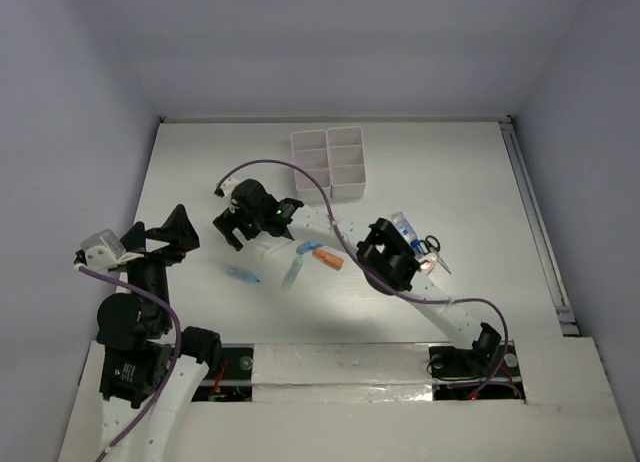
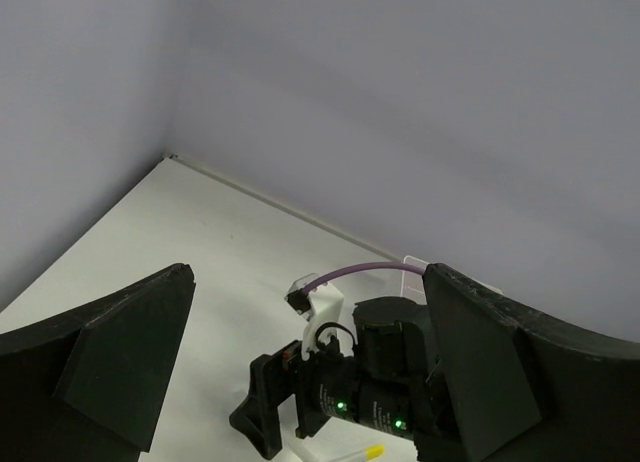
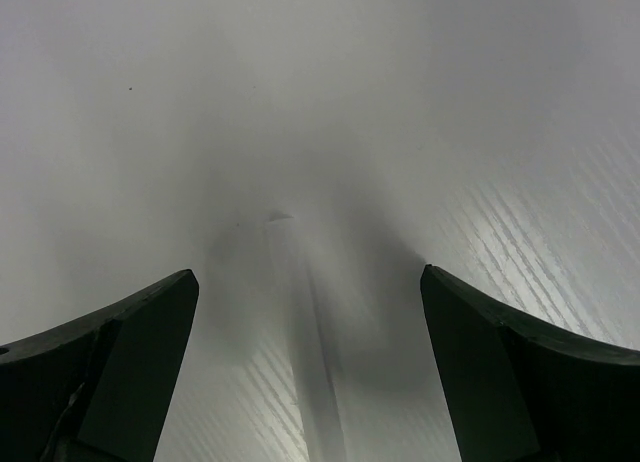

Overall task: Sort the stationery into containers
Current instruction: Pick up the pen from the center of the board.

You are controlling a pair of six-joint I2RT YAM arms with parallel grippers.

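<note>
The white six-compartment containers [image 1: 327, 165] stand at the back centre. On the table lie a blue marker [image 1: 243, 276], a pale marker [image 1: 293, 272], a short blue one [image 1: 307, 248] and an orange marker [image 1: 328, 259]. To the right are the black-handled scissors [image 1: 432, 248] and a blue-labelled tube [image 1: 403, 227]. My right gripper [image 1: 240, 234] hangs low over the table, left of the markers. It is open [image 3: 307, 277] astride a blurred thin white pen [image 3: 310, 362], whose yellow tip [image 2: 372, 450] shows in the left wrist view. My left gripper [image 1: 160, 220] is open and empty [image 2: 308, 282], raised at the left.
The right arm's elbow [image 1: 390, 257] sits over the table next to the tube and scissors, hiding part of them. A purple cable [image 1: 290, 167] arcs from the right wrist past the containers. Grey walls close the table at the back and sides.
</note>
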